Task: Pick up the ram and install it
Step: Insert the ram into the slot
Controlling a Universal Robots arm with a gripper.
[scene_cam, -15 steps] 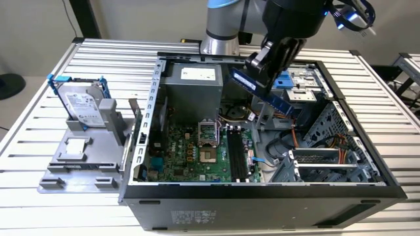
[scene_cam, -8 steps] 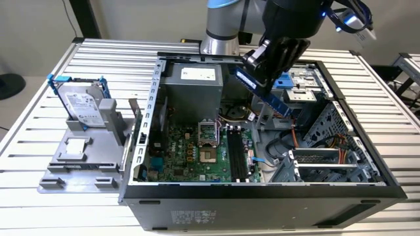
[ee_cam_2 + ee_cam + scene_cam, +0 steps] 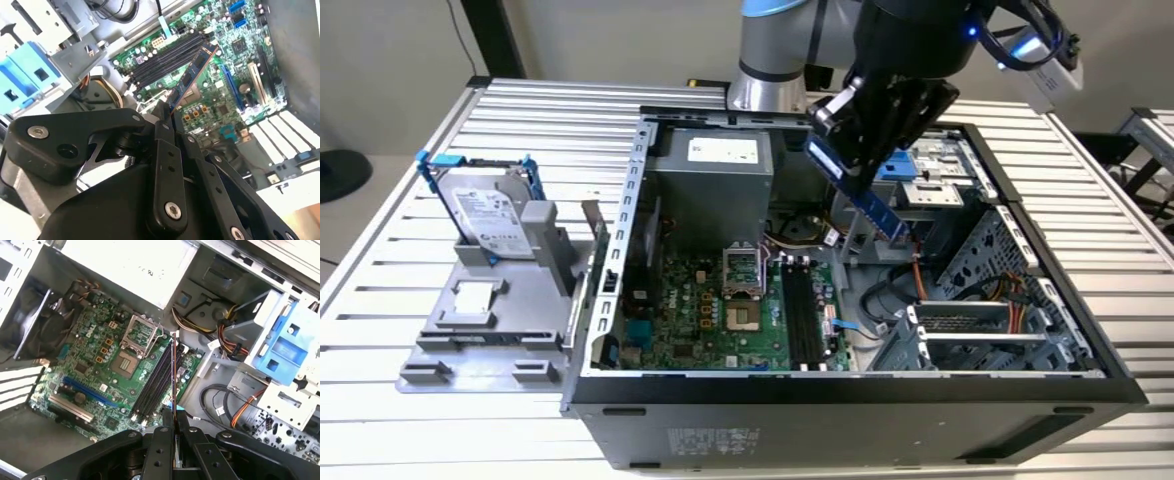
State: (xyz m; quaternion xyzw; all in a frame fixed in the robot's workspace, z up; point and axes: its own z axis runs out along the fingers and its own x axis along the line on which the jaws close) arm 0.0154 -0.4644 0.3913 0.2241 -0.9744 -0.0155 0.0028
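The gripper (image 3: 851,165) was clamped on the ram (image 3: 881,212), holding it tilted above the memory slots (image 3: 803,318) inside the open computer case (image 3: 854,412).

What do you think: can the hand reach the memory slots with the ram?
Probably yes: the hand holds the ram above the open case, and the memory slots lie uncovered, with nothing across them.

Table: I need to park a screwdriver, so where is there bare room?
Bare table slats lie beyond the drive stand toward the far edge, and nearer than it, on the exterior view's left of the case. Inside the case it is crowded: the gripper holds the ram above the board.
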